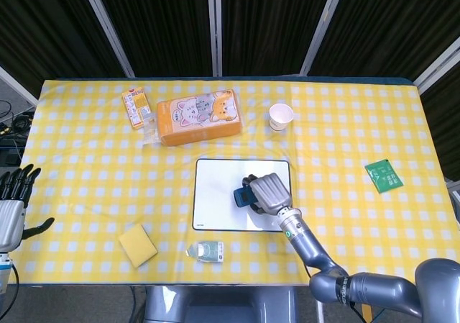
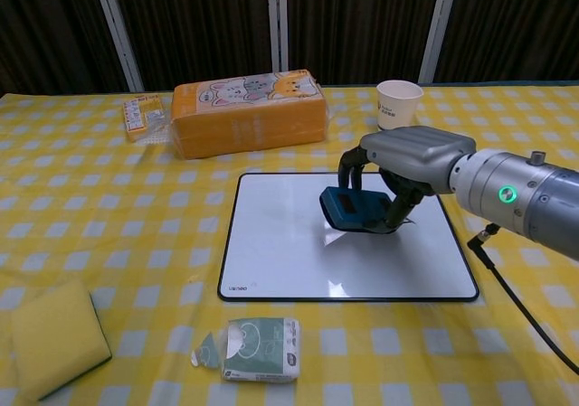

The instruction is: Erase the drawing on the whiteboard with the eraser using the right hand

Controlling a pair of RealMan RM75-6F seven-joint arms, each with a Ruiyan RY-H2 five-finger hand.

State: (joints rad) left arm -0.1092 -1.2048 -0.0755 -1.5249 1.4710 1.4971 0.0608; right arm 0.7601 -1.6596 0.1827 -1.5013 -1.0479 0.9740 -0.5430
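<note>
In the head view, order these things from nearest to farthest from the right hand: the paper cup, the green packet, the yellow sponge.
From the right hand:
1. Paper cup, beyond the whiteboard, toward the far edge.
2. Green packet, out to the robot's right.
3. Yellow sponge, near the front edge on the left, a little farther than the packet.

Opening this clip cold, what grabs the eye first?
The right hand holds a blue eraser over the middle of the whiteboard, at the table's centre. Behind the board lies an orange cat-print pack, with a paper cup to its right.
</note>
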